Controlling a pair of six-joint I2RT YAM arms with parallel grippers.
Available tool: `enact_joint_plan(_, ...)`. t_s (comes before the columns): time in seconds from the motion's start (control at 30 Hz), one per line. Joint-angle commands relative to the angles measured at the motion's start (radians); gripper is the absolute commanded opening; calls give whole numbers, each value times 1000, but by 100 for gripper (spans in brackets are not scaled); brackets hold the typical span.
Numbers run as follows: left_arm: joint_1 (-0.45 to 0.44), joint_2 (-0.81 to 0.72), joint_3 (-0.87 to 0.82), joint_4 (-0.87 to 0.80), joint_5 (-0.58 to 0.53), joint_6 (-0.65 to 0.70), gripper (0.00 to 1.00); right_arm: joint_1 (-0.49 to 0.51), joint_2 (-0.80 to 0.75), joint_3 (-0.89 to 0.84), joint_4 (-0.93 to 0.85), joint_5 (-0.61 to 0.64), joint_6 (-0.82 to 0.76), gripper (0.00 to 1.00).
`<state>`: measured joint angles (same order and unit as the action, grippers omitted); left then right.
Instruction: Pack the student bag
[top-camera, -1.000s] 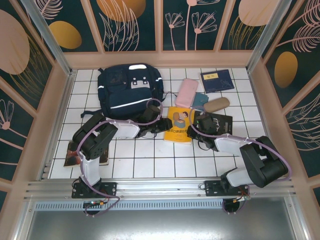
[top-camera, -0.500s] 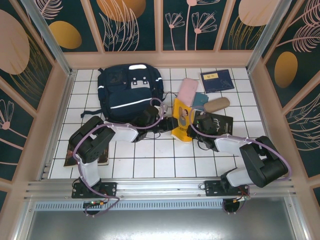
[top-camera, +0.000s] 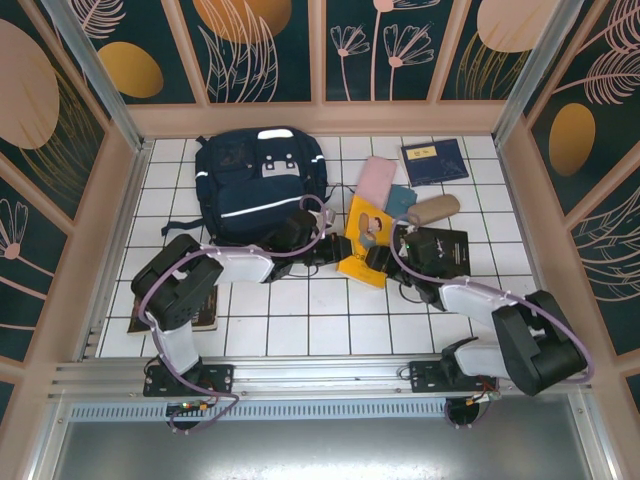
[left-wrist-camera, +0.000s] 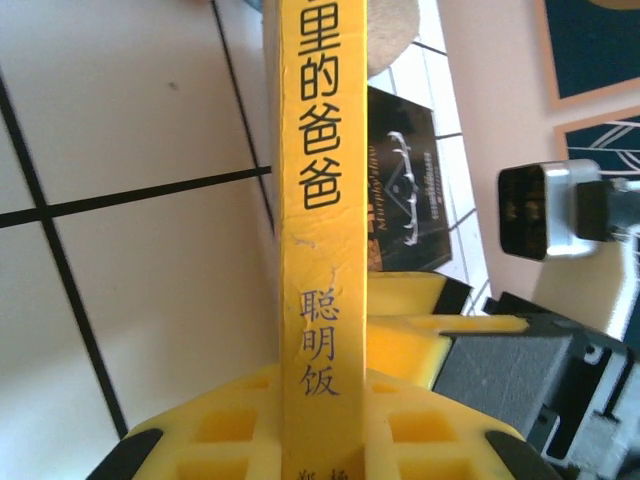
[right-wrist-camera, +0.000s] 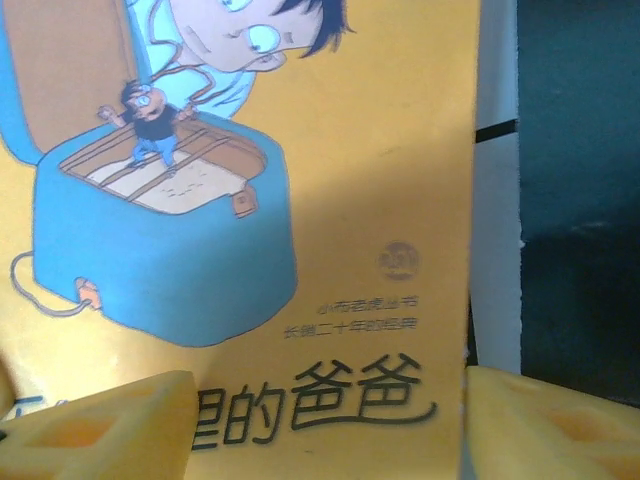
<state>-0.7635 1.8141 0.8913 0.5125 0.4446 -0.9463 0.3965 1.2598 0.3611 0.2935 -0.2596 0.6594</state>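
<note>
The student bag (top-camera: 258, 180), a navy backpack, lies at the back left of the tiled floor. A yellow picture book (top-camera: 362, 238) stands tilted on edge just right of it. My left gripper (top-camera: 337, 248) is shut on the book; in the left wrist view the yellow fingers (left-wrist-camera: 230, 430) clamp either side of the spine (left-wrist-camera: 322, 250). My right gripper (top-camera: 383, 256) sits close against the book's other side, open. In the right wrist view its pads (right-wrist-camera: 100, 425) stand wide apart, with the cover (right-wrist-camera: 300, 200) right in front of them.
A black book (top-camera: 440, 248) lies right of the yellow one. Behind it are a pink pouch (top-camera: 375, 183), a teal item (top-camera: 402, 202), a tan case (top-camera: 432, 210) and a navy book (top-camera: 434, 161). Another book (top-camera: 140, 318) lies front left. Walls enclose the floor.
The yellow book has been tipped up from flat onto its edge. My left gripper has closed on its spine, and my right gripper has opened and let it go.
</note>
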Motion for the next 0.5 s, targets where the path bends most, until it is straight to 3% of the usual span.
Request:
enact_joint_plan(0.0, 27, -82, -11, 159, 85, -14, 0, -69, -40, -51, 156, -202, 58, 76)
enact_joint_plan(0.1, 49, -95, -24, 234, 137, -53, 0, -112, -18, -66, 302, -321, 119, 82)
enact_joint_plan(0.47, 83, -114, -35, 429, 220, -181, 0, -167, 154, -68, 761, -565, 343, 80)
